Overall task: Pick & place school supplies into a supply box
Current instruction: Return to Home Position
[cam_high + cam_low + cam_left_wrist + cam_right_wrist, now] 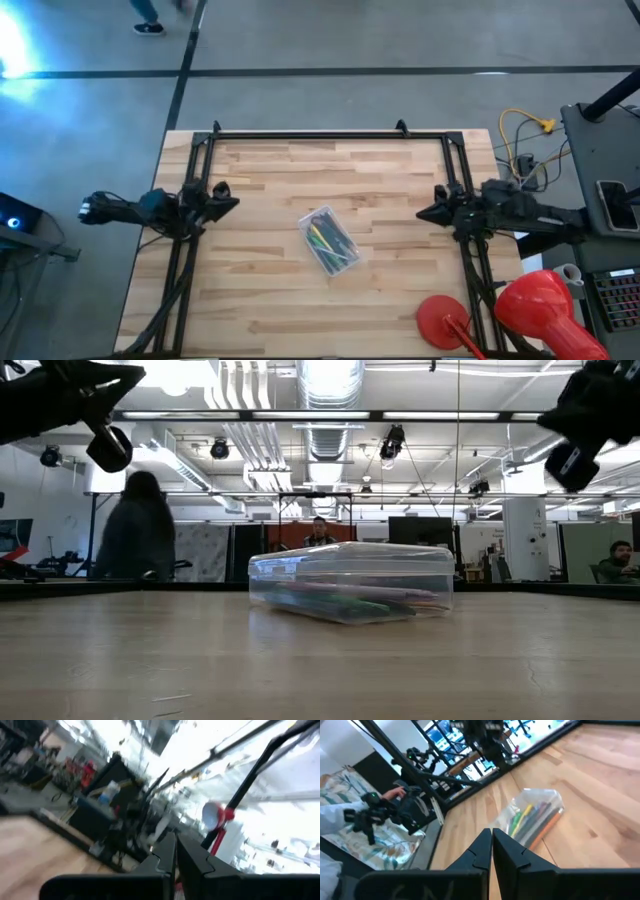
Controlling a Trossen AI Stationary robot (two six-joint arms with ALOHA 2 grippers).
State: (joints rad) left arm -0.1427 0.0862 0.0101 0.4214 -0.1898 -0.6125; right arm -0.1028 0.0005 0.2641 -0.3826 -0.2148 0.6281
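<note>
**Left arm.** The left end effector (230,204) hangs over the left edge of the light wooden bench (260,300), raised off the surface and pointing inward. Its wrist view is smeared, but the two fingers appear pressed together with nothing between them.

**Centre.** The small clear plastic rectangular supply box (329,240) lies diagonally at mid-bench, well apart from both arms. The coloured pens and pencils (532,820) are inside and the lid is on. No supplies show loose on the bench, so the packing work reads as finished.

**Right arm.** The right end effector (424,212) hangs over the right edge, fingers closed on nothing, pointing toward the box.

**Homing procedure.** Hold both end effectors high. Travel outward, away from the box, and move smoothly so the box is not nudged. Route the right arm clear of the pink-red round objects (535,305) by the bench's right corner.
</note>
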